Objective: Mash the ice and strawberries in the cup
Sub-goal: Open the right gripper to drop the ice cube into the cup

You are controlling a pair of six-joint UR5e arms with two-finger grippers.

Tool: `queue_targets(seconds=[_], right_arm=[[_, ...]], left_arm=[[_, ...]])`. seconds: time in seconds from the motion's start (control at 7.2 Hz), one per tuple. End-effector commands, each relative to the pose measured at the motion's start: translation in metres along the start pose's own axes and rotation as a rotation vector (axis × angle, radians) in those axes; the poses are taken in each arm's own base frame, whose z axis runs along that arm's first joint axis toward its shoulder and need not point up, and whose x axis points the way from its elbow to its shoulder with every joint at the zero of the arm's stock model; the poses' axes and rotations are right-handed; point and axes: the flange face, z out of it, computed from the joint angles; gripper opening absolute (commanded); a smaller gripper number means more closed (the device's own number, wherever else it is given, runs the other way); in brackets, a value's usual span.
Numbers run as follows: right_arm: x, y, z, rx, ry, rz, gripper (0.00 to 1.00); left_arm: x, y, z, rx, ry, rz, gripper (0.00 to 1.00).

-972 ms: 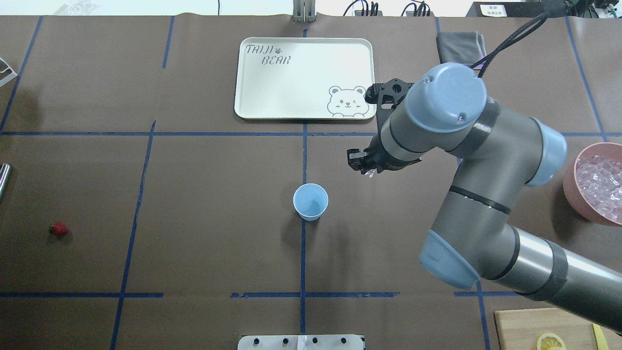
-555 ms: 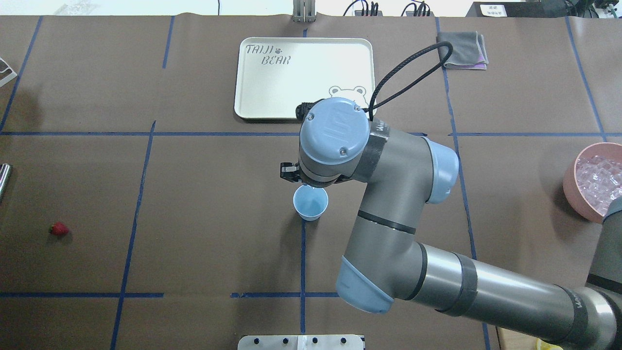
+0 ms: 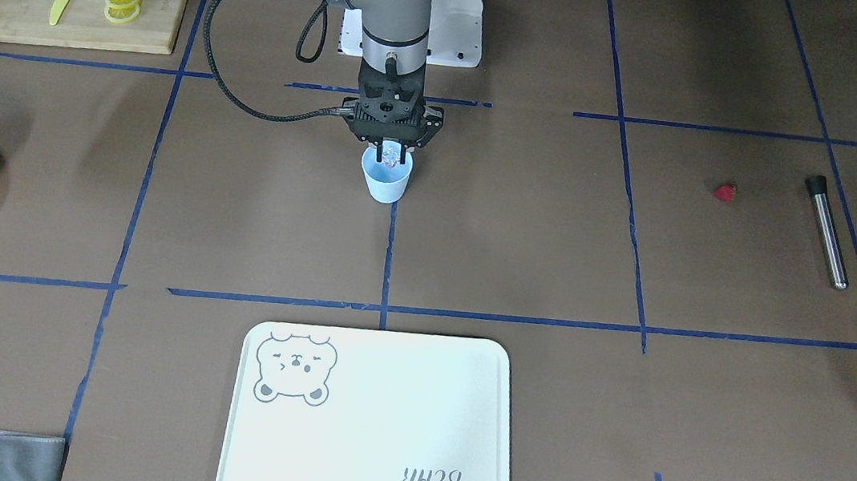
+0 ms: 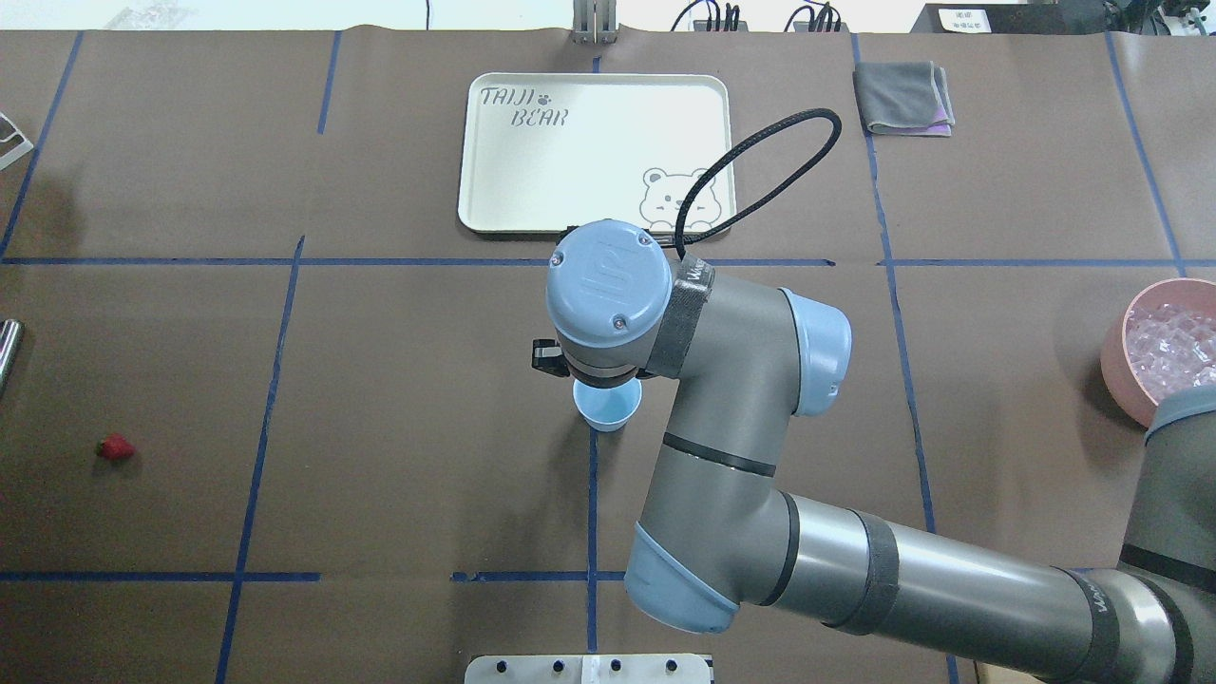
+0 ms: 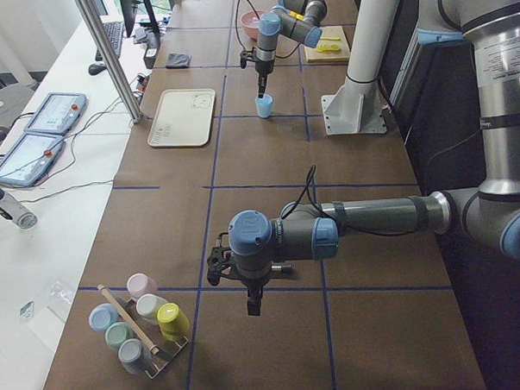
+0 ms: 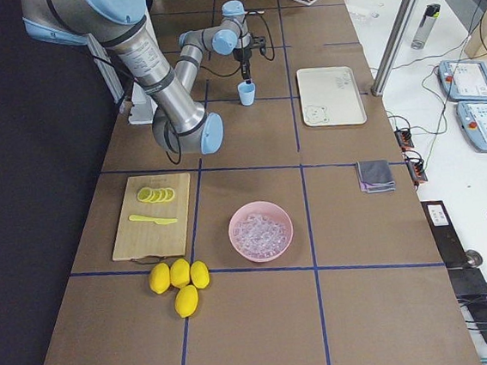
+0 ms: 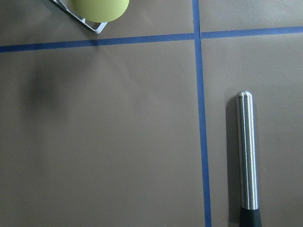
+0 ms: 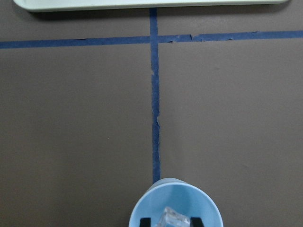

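The light blue cup (image 3: 386, 184) stands at the table's middle on a blue tape line. My right gripper (image 3: 388, 158) hangs straight over its mouth, shut on one clear ice cube (image 8: 170, 218). The right wrist view shows that cube between the two fingertips (image 8: 147, 221), just above the cup (image 8: 142, 210). More ice fills the pink bowl (image 4: 1165, 357) at the right edge. The strawberry (image 4: 116, 447) lies alone far left. My left gripper (image 5: 251, 304) shows only in the exterior left view, above the table near a steel muddler (image 7: 247, 151); I cannot tell whether it is open or shut.
A white bear-print tray (image 4: 594, 152) sits beyond the cup. A grey cloth (image 4: 902, 95) lies far right. A cutting board (image 3: 26, 17) holds lemon slices and a yellow knife, with whole lemons (image 6: 179, 279) nearby. A rack of pastel cups (image 5: 140, 325) stands near the left arm.
My right arm has swung left from beside the tray's corner to directly over the cup, with the ice cube in its gripper. The strawberry and the cup have stayed put.
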Motion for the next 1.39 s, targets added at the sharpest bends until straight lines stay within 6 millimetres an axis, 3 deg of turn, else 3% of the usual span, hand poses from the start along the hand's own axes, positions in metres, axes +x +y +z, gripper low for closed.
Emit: queue_targets(seconds=[0.0,0.14,0.28,0.42,0.83,0.97,1.25], right_arm=[[0.001,0.001,0.0,-0.006,0.014,0.002,0.07],[0.001,0.002,-0.001,-0.003,0.014,0.001,0.53],[0.0,0.003,-0.001,-0.007,0.011,-0.001,0.92],[0.0,0.004,-0.001,-0.012,0.01,0.0,0.97],[0.006,0.004,-0.017,-0.016,-0.021,-0.009,0.98],[0.021,-0.01,-0.021,-0.018,-0.023,0.003,0.98],[0.091,-0.032,-0.036,-0.023,-0.029,-0.067,0.98]], left_arm=[[0.0,0.0,0.0,0.0,0.0,0.001,1.0],[0.0,0.0,0.0,-0.001,0.0,-0.002,1.0],[0.0,0.0,0.0,-0.001,0.0,0.0,1.0],[0.0,0.0,0.0,-0.001,0.0,0.0,1.0],[0.0,0.0,0.0,0.0,0.0,0.001,1.0],[0.0,0.0,0.0,0.0,0.0,0.001,1.0],[0.0,0.0,0.0,-0.001,0.0,-0.002,1.0]])
